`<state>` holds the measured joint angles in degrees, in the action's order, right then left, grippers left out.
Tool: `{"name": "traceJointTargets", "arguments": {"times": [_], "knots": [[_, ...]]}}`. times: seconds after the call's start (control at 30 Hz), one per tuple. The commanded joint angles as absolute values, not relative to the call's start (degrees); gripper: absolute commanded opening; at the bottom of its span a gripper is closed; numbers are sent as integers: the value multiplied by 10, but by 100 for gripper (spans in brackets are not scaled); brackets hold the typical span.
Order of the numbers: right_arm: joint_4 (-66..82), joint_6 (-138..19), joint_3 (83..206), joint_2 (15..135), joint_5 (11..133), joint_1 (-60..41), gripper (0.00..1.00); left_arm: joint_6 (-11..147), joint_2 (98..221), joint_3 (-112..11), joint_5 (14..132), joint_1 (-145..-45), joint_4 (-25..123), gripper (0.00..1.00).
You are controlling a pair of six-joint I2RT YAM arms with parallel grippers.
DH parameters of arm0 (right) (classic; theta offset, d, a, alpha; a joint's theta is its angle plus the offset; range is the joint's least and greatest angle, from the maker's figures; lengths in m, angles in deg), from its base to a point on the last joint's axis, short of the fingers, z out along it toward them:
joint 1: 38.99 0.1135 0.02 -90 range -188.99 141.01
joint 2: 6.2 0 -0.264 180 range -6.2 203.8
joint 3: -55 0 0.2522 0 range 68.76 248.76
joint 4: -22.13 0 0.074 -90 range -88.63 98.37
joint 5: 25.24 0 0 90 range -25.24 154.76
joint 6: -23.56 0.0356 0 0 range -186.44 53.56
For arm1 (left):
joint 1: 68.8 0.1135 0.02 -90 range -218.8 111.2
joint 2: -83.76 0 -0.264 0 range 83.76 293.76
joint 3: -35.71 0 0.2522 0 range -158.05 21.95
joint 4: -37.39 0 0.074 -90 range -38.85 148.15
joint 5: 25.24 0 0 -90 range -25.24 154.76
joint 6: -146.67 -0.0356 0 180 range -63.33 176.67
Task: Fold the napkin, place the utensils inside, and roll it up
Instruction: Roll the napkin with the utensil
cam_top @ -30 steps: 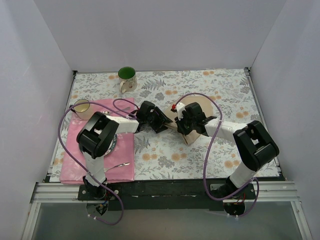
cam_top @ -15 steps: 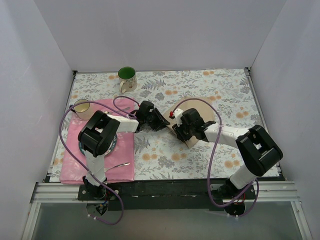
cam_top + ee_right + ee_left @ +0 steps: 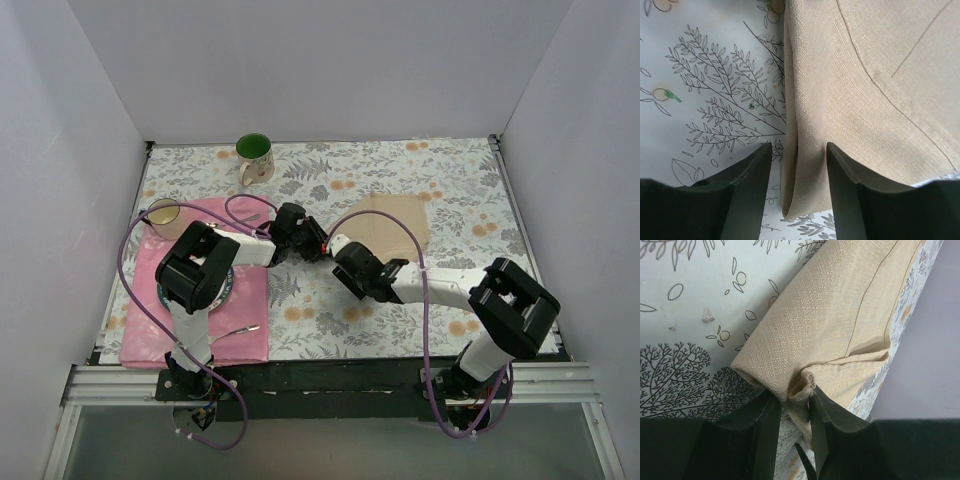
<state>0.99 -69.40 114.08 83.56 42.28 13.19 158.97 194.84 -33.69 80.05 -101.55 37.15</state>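
Napkin [image 3: 392,225] fold in hand: my left claw [image 3: 792,399] pinches its left corner, right claw [image 3: 798,152] spread astride the edge; flattening likely next.

Bright, even light comes from overhead — shadows on the tablecloth [image 3: 450,170] are faint and soft-edged. Through my left wrist camera the napkin [image 3: 840,315] weave reads crisp, while my own dark fingers [image 3: 765,432] at six o'clock are underexposed and slightly blurred.
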Motion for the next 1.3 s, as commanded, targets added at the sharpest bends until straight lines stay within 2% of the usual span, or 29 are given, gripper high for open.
{"name": "traceJointTargets", "arguments": {"times": [0.0,0.1,0.17,0.2,0.23,0.33,0.5,0.53,0.6,0.8,0.93,1.03,1.27], "knots": [[-62,-676,1132,860,307,154,56,1579,1941,-323,790,-1012,402,29],[-51,-680,1129,871,288,157,51,1579,1943,-320,788,-1011,398,29],[-48,-686,1136,886,286,157,44,1576,1947,-324,790,-1009,399,28],[-48,-687,1140,892,289,157,38,1572,1948,-325,790,-1007,398,26],[-51,-689,1144,898,298,156,26,1567,1949,-325,790,-1005,398,25],[-45,-692,1145,890,322,158,12,1546,1946,-332,792,-1001,400,19],[-35,-709,1148,870,388,154,3,1512,1948,-360,784,-999,433,15],[-36,-711,1152,866,419,150,1,1510,1950,-366,784,-1000,436,7],[-40,-714,1154,865,443,143,1,1503,1949,-369,782,-1000,444,0],[-53,-736,1165,853,618,77,1,1467,1943,-410,773,-999,486,0],[-57,-749,1170,865,777,1,1,1457,1946,-444,772,-1000,508,0],[-68,-747,1181,883,840,-43,1,1453,1954,-467,772,-1000,540,0],[-79,-736,1203,918,897,-85,1,1453,1978,-494,782,-999,552,0]]}}
